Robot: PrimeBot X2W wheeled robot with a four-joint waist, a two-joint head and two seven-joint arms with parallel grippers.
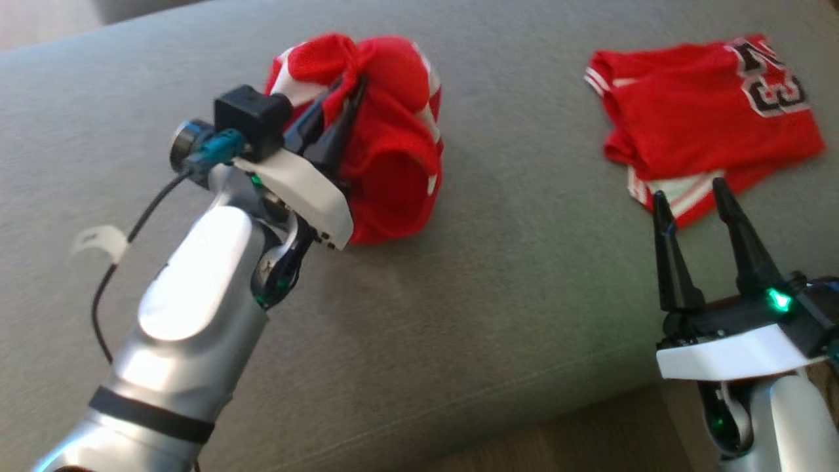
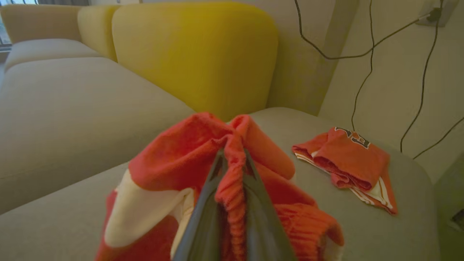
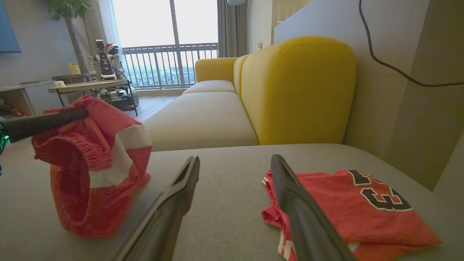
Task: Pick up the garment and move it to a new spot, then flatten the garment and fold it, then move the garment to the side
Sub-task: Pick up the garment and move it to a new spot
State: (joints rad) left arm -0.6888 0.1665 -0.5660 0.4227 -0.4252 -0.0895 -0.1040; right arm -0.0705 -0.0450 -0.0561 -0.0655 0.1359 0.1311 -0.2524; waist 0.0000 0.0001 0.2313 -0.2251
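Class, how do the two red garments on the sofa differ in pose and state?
The red shorts hang bunched from the shut left pincer; the jersey lies folded flat, ungripped. The jersey bears black numerals; the shorts show none. Both are red with white trim.

Open lane on grey sofa seat [image 1: 511, 275] between red shorts [image 1: 393, 151] and folded jersey [image 1: 695, 124]. Far edge walled by yellow backrest [image 3: 297, 90].
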